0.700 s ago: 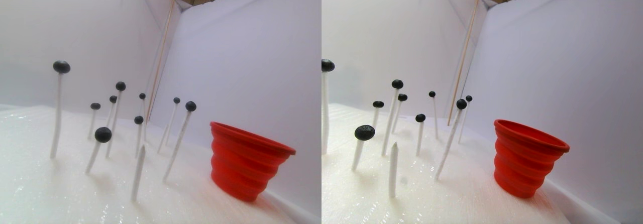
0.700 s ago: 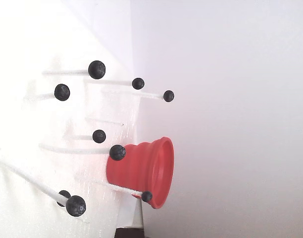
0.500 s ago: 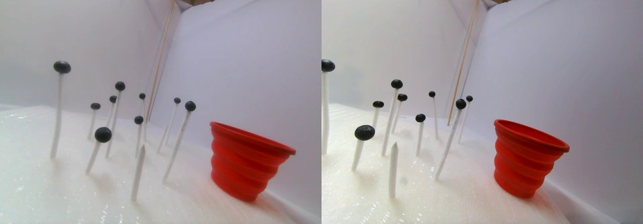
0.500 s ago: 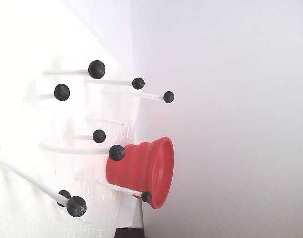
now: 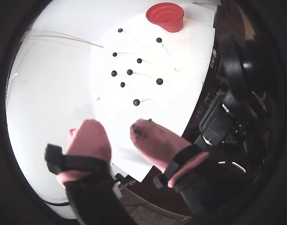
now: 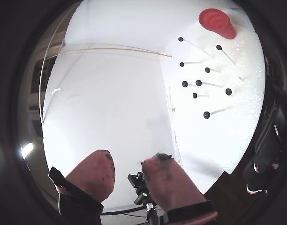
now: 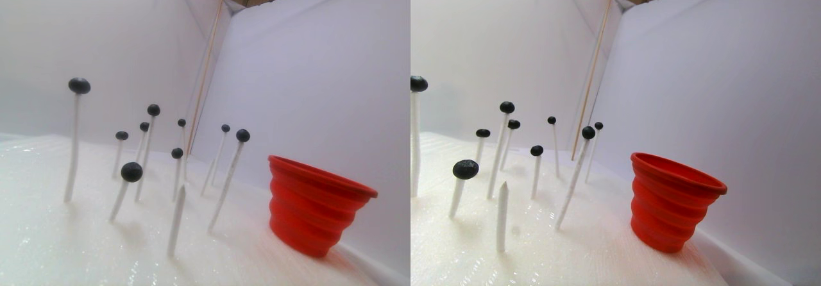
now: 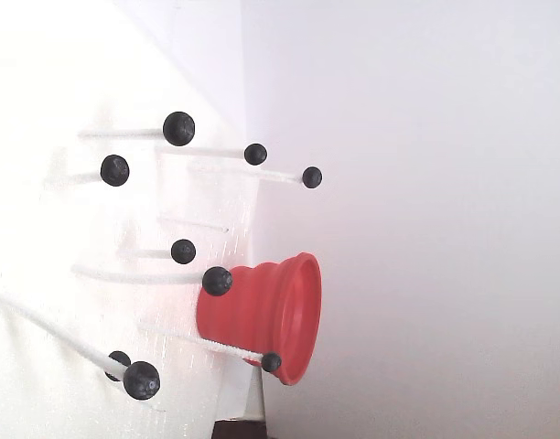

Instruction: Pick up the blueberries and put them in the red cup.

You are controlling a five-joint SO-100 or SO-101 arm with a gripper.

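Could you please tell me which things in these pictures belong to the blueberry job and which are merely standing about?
Part of the job:
- blueberries, each perched on a thin white stick
- red cup, upright and apart from the sticks
- gripper, jaws open and empty

Merely there:
- bare white stick with no berry
- thin wooden rod leaning in the corner
- white foam base

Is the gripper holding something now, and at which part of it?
Nothing is held: the gripper is open and empty, far from the blueberries on their sticks.

Place: a small homemade test box, like in a lab or hobby room.
Walls: plain white boards [image 7: 308,74] all around.
Floor: white foam sheet [image 7: 64,247].
Outside: dark robot parts [image 5: 237,122].
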